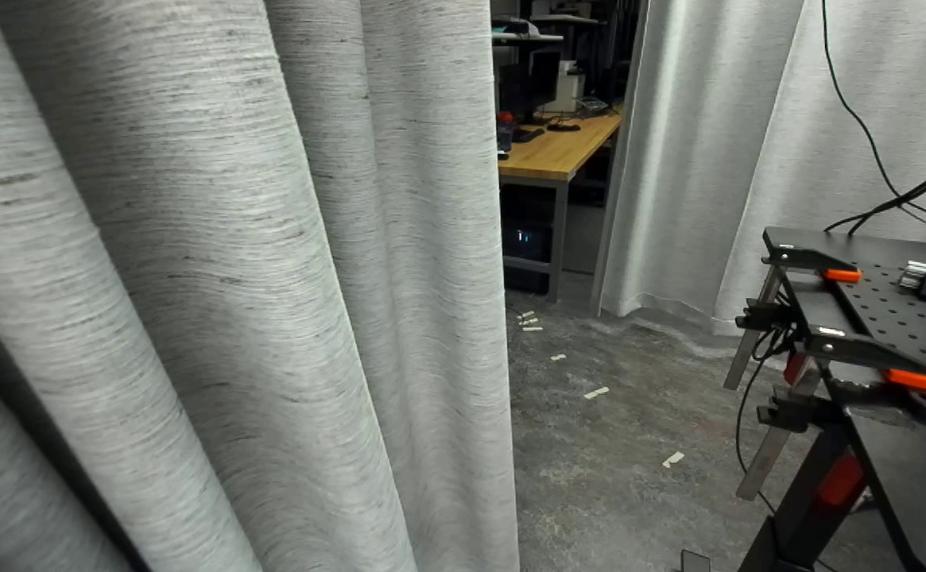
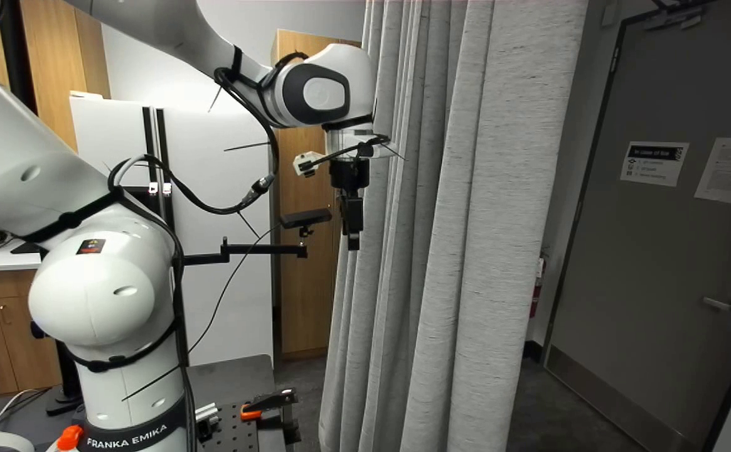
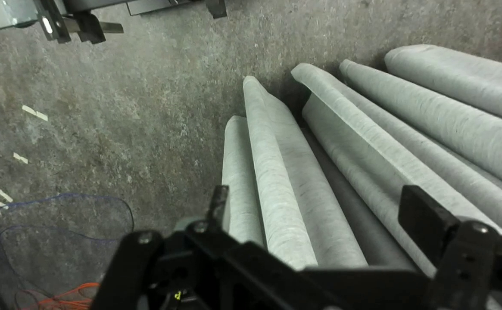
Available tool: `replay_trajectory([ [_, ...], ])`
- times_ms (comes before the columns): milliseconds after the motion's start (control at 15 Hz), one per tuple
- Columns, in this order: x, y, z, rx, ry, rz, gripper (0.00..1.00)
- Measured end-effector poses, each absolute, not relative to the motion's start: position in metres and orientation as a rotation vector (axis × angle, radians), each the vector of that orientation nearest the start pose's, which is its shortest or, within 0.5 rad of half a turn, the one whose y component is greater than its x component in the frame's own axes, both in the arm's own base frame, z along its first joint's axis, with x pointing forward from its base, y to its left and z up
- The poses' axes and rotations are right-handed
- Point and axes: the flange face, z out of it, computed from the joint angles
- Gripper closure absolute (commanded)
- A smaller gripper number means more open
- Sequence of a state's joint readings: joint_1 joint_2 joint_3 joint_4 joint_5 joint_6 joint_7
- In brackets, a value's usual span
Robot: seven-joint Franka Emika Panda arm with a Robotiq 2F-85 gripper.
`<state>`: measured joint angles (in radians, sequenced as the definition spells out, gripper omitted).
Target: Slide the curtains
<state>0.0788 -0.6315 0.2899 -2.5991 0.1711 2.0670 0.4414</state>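
The curtains are a tall light-grey drape with fine horizontal streaks and deep vertical folds. In an exterior view the curtains (image 1: 216, 262) fill the left half. In an exterior view the curtains (image 2: 497, 220) hang right of the arm. In the wrist view the curtains' folds (image 3: 285, 181) run down from the floor end toward the jaws. My gripper (image 2: 352, 242) points down beside the curtains' left folds. In the wrist view my gripper (image 3: 313, 191) is open, its fingers wide apart, with several folds seen between them. I cannot tell whether a finger touches the fabric.
A paler whitish curtain (image 1: 693, 159) hangs at the back. A black perforated table (image 1: 908, 302) with orange-tipped clamps stands at right. A wooden desk (image 1: 558, 147) shows through the gap. A camera on a bracket (image 2: 305, 218) sits near the gripper. A grey door (image 2: 660, 251) is at right.
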Motion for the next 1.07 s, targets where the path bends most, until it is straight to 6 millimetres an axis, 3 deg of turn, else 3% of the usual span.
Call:
replay_trajectory([
  [533,0.419,0.124,0.454,-3.076,0.338,-0.335,0.00],
  [1067,0.499,0.111,0.478,-2.958,0.389,-0.532,0.00],
])
